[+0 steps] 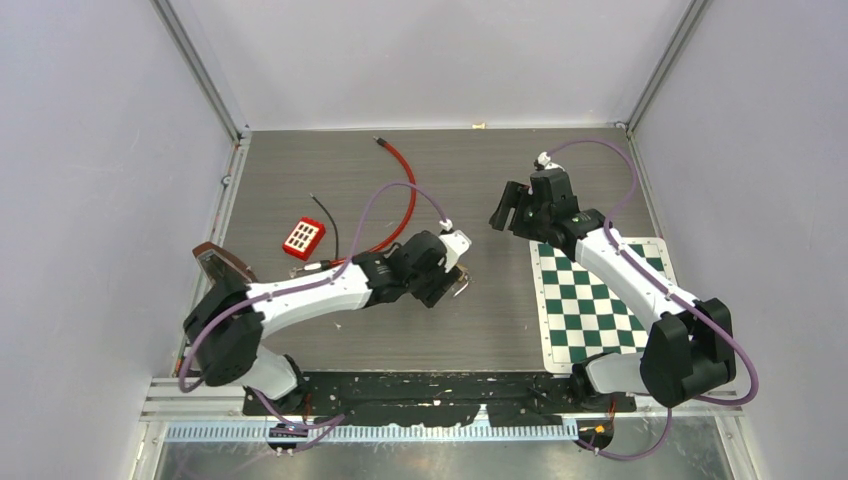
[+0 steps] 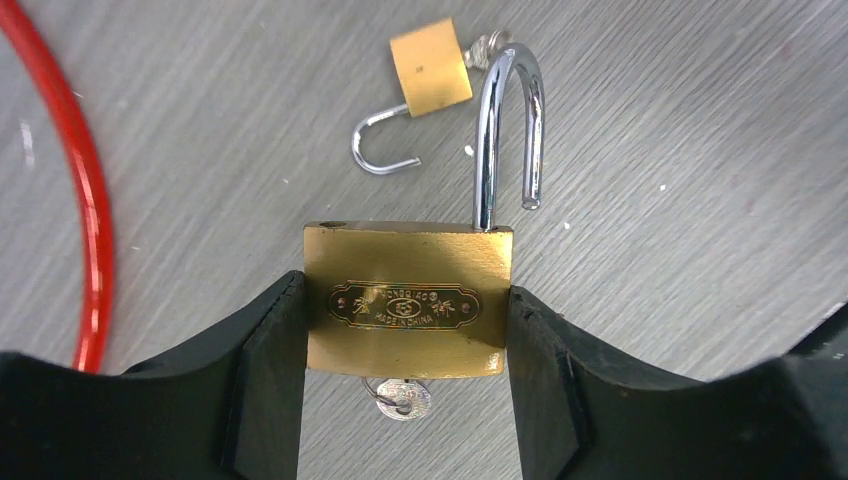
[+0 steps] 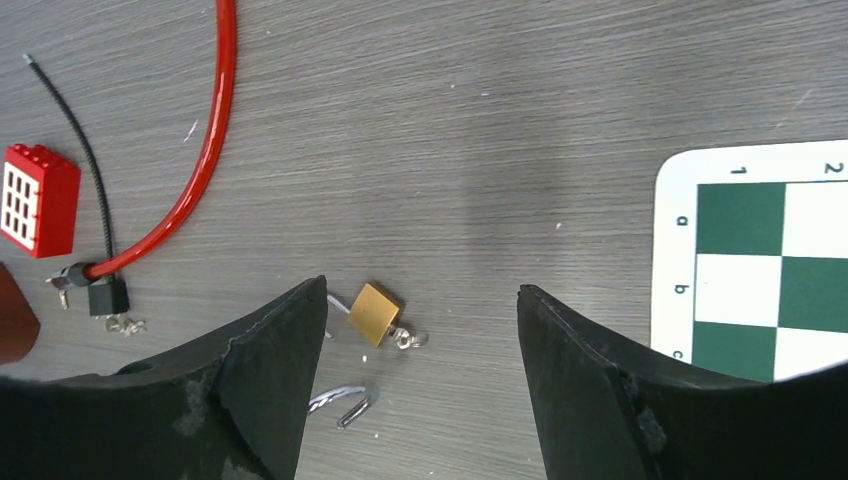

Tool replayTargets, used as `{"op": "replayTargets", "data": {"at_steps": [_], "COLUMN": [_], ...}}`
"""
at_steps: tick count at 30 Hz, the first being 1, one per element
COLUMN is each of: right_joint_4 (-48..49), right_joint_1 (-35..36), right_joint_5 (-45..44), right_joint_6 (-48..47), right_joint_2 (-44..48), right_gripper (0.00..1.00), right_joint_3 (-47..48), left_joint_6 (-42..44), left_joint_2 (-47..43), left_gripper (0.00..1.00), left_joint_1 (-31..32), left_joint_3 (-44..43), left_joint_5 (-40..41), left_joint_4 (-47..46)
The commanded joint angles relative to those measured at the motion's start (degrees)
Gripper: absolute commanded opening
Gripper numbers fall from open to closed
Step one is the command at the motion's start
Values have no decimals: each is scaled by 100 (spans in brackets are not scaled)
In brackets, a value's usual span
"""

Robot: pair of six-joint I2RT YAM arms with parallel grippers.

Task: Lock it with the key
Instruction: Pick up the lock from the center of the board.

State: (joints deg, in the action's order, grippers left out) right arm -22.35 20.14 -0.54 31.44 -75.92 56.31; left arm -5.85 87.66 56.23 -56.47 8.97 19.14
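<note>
A large brass padlock (image 2: 408,300) is held above the grey table with its steel shackle (image 2: 510,130) swung open. A key (image 2: 402,397) sticks out of its underside. My left gripper (image 2: 407,335) is shut on the padlock's body, one finger against each side. Just beyond lies a small brass padlock (image 2: 430,68), shackle open too, with its own key (image 2: 487,45) in it. The top view shows the left gripper (image 1: 452,280) low at mid-table. My right gripper (image 1: 503,212) hovers open further back, empty. In its wrist view the small padlock (image 3: 375,313) and the big shackle (image 3: 345,402) lie below.
A red cable (image 1: 400,190) curves across the back left of the table. A thin black cable (image 1: 328,222) and a red block (image 1: 303,238) lie beside it. A green-and-white chessboard mat (image 1: 600,300) covers the right side. A brown object (image 1: 222,262) sits at the left edge.
</note>
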Motion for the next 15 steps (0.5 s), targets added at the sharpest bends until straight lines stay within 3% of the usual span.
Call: {"op": "replayTargets", "data": {"at_steps": [1,10,15], "right_joint_4": [235,847,1272], "right_joint_1": [25,25,170], "right_joint_5": [414,2139,3290], "right_joint_6": [6,-217,-570], "right_joint_2": [82,207,123], "right_gripper": [78,84,83], "right_joint_3": [286,590,713], "left_joint_6": [389,1241,2093], "left_joint_2": [-702,-1048,-1310], "left_gripper": [0,0,0], "left_joint_1": [-16,-108,-194], "left_joint_3": [-174,-799,-1063], "left_joint_5": [84,366,-114], "left_joint_4": [-384,-75,197]}}
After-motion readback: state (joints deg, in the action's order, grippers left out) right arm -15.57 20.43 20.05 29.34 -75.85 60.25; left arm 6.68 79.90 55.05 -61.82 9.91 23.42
